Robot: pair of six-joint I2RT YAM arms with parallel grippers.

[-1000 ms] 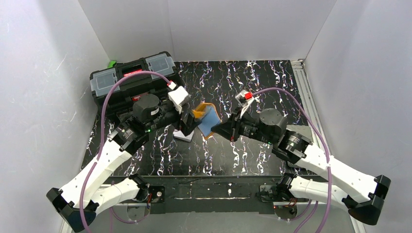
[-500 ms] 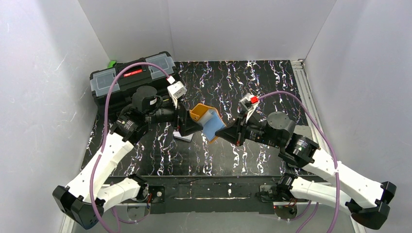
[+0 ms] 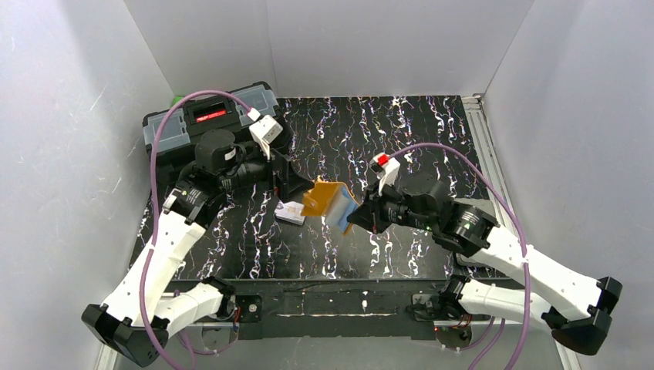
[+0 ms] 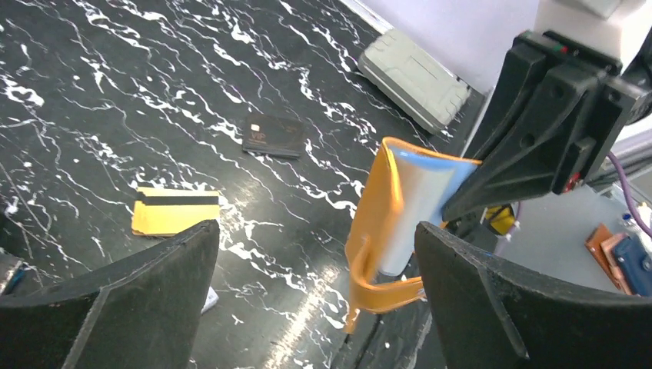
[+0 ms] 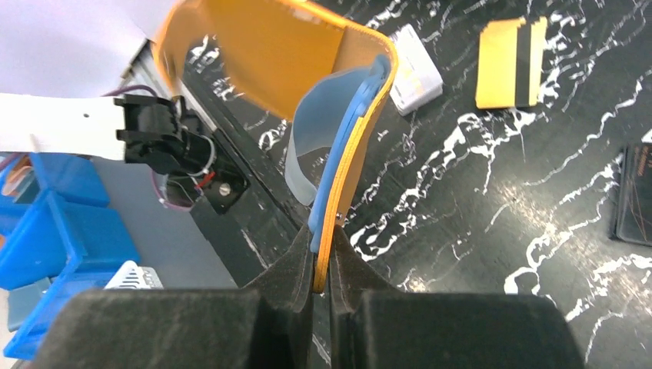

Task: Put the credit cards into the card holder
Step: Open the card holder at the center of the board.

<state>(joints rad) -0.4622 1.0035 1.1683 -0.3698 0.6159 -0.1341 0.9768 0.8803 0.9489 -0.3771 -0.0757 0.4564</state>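
Observation:
The orange card holder [image 3: 328, 202] hangs half open above the table, its bluish sleeves [image 5: 307, 138] showing. My right gripper [image 5: 321, 284] is shut on its lower edge. My left gripper [image 4: 314, 238] is open wide with nothing in it, just left of the holder [image 4: 388, 223]; the holder's tab dangles near the right finger. On the table lie an orange credit card [image 4: 175, 211] with a dark stripe, a black card [image 4: 273, 135] and a white card [image 3: 291, 212]. The right wrist view also shows the orange card [image 5: 511, 63], the white card [image 5: 415, 77] and the black card [image 5: 634, 196].
A big black toolbox [image 3: 208, 119] stands at the back left, right behind my left arm. A small grey ribbed block [image 4: 415, 77] sits by the right wall. White walls close in the marbled black table [image 3: 401, 131] on three sides.
My left gripper has risen a little. The right gripper has carried the holder slightly nearer and lower, still shut on it.

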